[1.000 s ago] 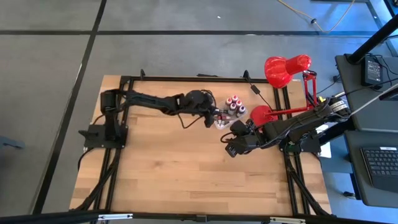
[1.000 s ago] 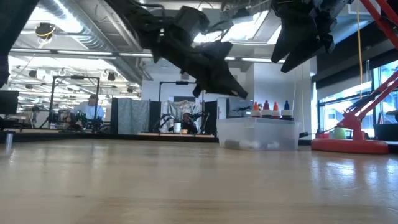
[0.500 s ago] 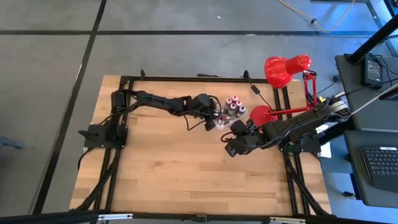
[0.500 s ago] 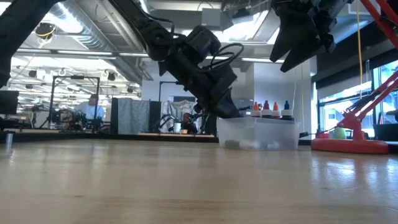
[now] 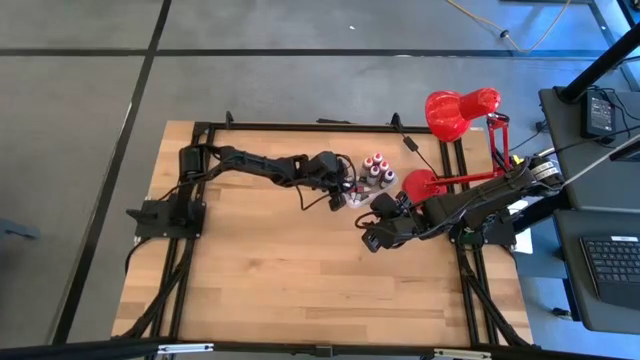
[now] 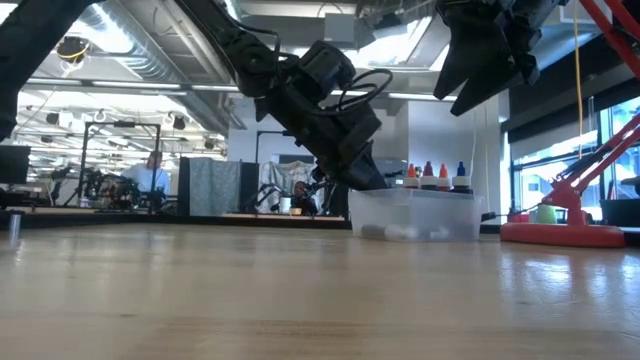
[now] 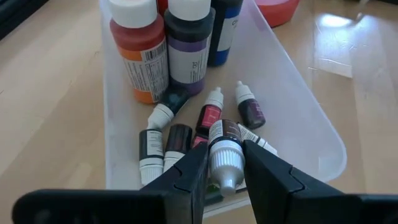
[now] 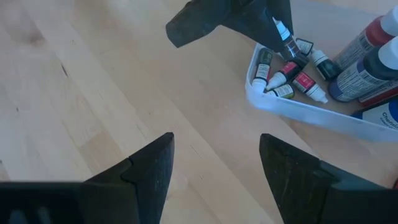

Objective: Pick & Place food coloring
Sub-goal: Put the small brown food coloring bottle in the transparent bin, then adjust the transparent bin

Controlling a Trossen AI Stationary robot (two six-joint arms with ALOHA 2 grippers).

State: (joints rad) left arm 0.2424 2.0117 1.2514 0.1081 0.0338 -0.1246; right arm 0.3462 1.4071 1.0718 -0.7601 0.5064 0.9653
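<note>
The food coloring is several tiny bottles (image 7: 180,140), red, dark and whitish-capped, lying in the near-left end of a clear plastic tub (image 7: 323,143). Larger bottles (image 7: 140,50) stand upright at the tub's other end. My left gripper (image 7: 225,155) reaches into the tub's end (image 8: 298,109) and is shut on one tiny bottle. In the high view it sits at the tub's left side (image 5: 347,190). My right gripper (image 5: 372,238) hovers open above the bare wood just near of the tub, touching nothing. My left gripper pinches a tiny dark bottle by its white cap end (image 7: 225,160) between the two fingers. The fingers come slanting down from above and from the table's left. The bottle's dark body (image 8: 290,48) points down past the fingertips, tilted, into the tub among the other bottles.
A red desk lamp (image 5: 455,110) stands right of the tub, its base (image 6: 560,232) on the table's right edge and its arm slanting over the right arm. Bare wood spreads across the near half and the left of the table (image 5: 280,280).
My left gripper came down toward the tub's end, its arm stretching out lower over the table, then held still there for the last half second. The right arm kept its place.
</note>
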